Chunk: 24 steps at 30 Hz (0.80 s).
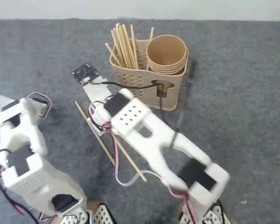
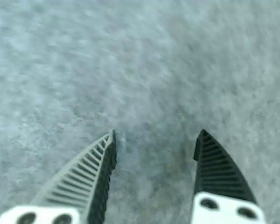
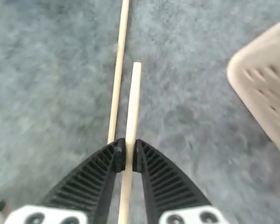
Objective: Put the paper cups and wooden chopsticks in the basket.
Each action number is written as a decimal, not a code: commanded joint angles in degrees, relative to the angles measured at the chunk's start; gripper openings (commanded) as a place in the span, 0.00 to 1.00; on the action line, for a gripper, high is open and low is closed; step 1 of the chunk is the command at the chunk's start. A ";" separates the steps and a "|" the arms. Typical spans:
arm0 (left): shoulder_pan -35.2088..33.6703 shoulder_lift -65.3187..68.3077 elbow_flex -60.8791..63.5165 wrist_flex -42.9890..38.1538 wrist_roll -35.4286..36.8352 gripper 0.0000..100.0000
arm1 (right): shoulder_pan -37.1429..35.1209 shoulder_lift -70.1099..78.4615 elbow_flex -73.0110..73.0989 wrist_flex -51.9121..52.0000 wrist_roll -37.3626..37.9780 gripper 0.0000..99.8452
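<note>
A beige slotted basket (image 1: pixel 144 86) stands at the back centre of the grey carpet. It holds several wooden chopsticks (image 1: pixel 123 44) and a stack of paper cups (image 1: pixel 166 53). One more chopstick lies on the carpet in front of it. My right gripper (image 3: pixel 129 151) is shut on another chopstick (image 3: pixel 133 102), low over the carpet. The other chopstick (image 3: pixel 117 70) lies just beside it, and in the high view it shows as the longer stick (image 1: pixel 94 131). My left gripper (image 2: pixel 156 133) hangs open over bare carpet at the far left, with nothing between its fingers.
The right arm (image 1: pixel 144 130) stretches from the front right toward the centre and covers part of the chopstick in its gripper. The left arm (image 1: pixel 23 140) stands at the front left. The basket wall (image 3: pixel 266 88) is close beside the right gripper.
</note>
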 commanded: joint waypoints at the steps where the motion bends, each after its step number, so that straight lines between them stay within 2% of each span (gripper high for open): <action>1: 2.11 -0.88 -2.15 -1.14 -3.43 0.20 | 0.31 -15.78 4.92 0.40 -0.35 0.01; 3: 2.73 -0.97 -2.15 -1.23 -4.75 0.16 | 1.63 -23.08 9.32 -1.36 -0.35 0.01; 6: 4.92 -3.34 -0.66 -1.85 -8.09 0.16 | 4.88 -34.42 16.97 -6.55 -0.35 0.01; 11: 9.58 -11.96 9.36 -10.02 -12.57 0.16 | 9.45 -50.95 33.32 -20.09 -0.26 0.01; 15: 12.66 -21.71 18.95 -16.44 -14.68 0.16 | 13.41 -61.05 42.73 -35.03 -0.44 0.01; 19: 13.36 -29.71 25.27 -19.43 -16.09 0.16 | 17.63 -65.27 45.01 -45.93 -0.70 0.01; 24: 13.89 -34.55 28.09 -19.43 -18.02 0.16 | 21.58 -65.27 44.92 -57.27 -0.88 0.01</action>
